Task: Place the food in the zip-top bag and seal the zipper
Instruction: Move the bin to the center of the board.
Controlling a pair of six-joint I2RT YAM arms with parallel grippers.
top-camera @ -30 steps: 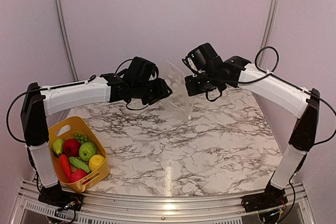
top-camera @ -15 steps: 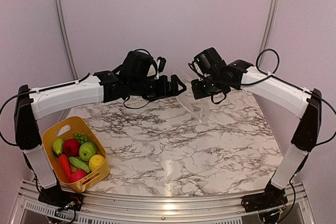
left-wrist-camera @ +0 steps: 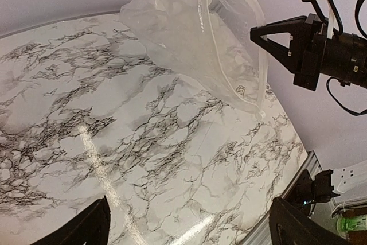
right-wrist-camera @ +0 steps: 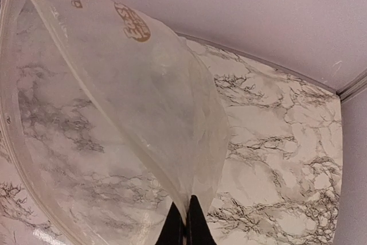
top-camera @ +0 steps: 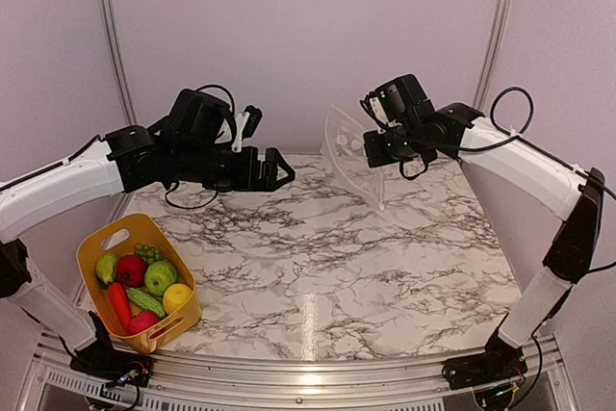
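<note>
We see the right gripper raised over the far part of the marble table, its two fingers pressed tight together on an edge of the zip-top bag; the clear bag hangs from that pinch, lifted above the tabletop and slanting down to a lower corner near the marble, though we cannot tell whether that corner touches; from the right wrist the bag spreads up and away from the closed fingers, faint white dots and a small printed mark showing through its film; a thin double strip, which we take for the zipper, runs along the bag's left edge in that view, and we cannot tell whether it is pressed closed.

The left gripper stands off to the left of the bag, well apart from it, held above the table with its fingers spread as wide as they go; nothing lies between them and nothing touches them; in the left wrist view only bare marble shows between the two dark fingertips.

All the food sits in the yellow bin at the near left corner of the table, beside the left arm's base; we make out a red apple, a green apple, a lemon, a carrot, a cucumber, green grapes and a red pepper; none of it is in the bag.
</note>
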